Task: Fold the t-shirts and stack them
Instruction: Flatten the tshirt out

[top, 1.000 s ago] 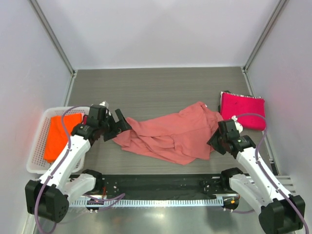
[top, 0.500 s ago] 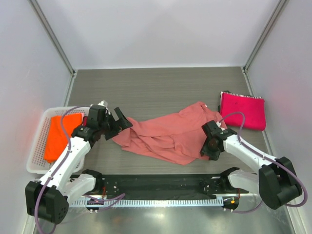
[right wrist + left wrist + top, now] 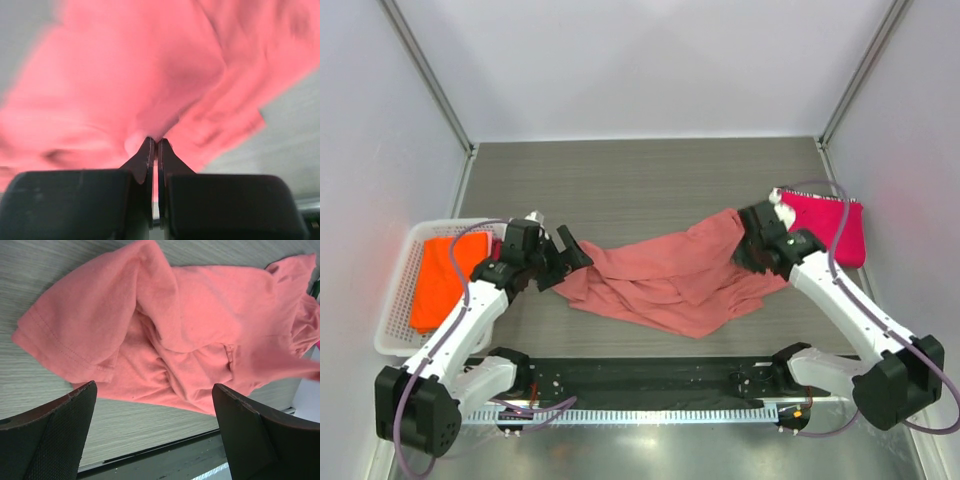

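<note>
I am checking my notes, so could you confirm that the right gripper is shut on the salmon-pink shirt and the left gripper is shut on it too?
Not quite. The left gripper is open, its jaws spread wide apart over the salmon-pink shirt, as the left wrist view shows. The right gripper is indeed shut on the shirt.

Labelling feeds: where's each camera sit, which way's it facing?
Top external: overhead behind the robot, looking down at the table; left arm, right arm show.
Left wrist: on left arm, looking down at the salmon-pink t-shirt; open left end effector shows.
Right wrist: on right arm, close on that shirt, blurred; right end effector shut on it.
Shared: all see that shirt.
</note>
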